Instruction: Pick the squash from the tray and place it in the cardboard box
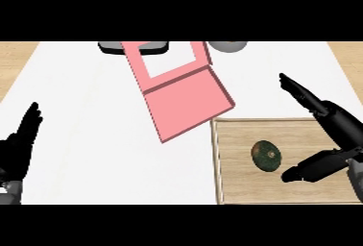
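Note:
A dark green squash (266,155) lies on the wooden tray (234,187) at the lower right. My right hand (327,161) hovers over the tray's right side, open: its fingers (305,96) stretch up and away past the tray's far edge, and its thumb (301,172) points toward the squash from the right with a small gap between them. A pink box (186,98) with an open flap lies on the white counter above and left of the tray. My left hand (18,144) rests open at the left edge, fingers up.
A dark grey and white object (135,47) sits at the counter's far edge behind the pink box. A grey rounded object (228,46) stands to its right. White counter (85,120) spreads between my left hand and the box.

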Tool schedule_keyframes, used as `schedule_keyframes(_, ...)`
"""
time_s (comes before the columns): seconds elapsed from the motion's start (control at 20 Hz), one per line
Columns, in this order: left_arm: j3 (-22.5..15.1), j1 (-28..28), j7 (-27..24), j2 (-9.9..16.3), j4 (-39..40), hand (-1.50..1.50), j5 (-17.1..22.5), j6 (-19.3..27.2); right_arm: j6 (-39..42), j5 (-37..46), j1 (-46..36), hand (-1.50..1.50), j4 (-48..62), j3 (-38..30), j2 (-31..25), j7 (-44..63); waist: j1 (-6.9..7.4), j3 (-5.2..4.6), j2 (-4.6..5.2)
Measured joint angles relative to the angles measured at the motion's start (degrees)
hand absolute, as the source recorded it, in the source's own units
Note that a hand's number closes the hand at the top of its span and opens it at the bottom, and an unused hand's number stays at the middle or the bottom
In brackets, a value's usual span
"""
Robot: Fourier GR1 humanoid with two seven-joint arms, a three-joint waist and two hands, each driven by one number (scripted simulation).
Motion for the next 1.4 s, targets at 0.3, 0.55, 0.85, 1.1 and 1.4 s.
schedule_keyframes(0.3,-1.0,-2.4,3.7,2.3,0.9,0.00,-4.0,1.8,7.9,-0.3,6.9,-1.50,13.3,0.1,-0.7,-23.9,-0.40,0.38,0.68)
schedule_keyframes(0.55,-2.1,-4.1,6.0,2.1,0.8,0.00,-5.9,2.5,5.5,5.0,3.8,-1.50,24.4,-0.6,-4.9,-36.9,0.37,0.36,0.67)
schedule_keyframes(0.85,-2.9,-5.1,7.5,1.5,0.8,0.00,-7.7,3.1,-0.5,17.4,-2.3,-1.50,29.5,3.9,-11.8,-41.4,0.79,0.18,0.51)
schedule_keyframes(1.1,-2.9,-5.8,8.1,0.5,1.4,0.00,-8.5,3.3,-2.0,26.5,-7.1,-1.50,31.1,10.6,-12.5,-40.5,0.51,0.06,0.31)
schedule_keyframes(1.4,-1.7,-5.5,9.2,1.2,0.2,0.00,-8.8,2.2,1.5,34.6,-12.9,-1.50,31.2,16.6,-12.4,-35.4,0.22,0.01,0.11)
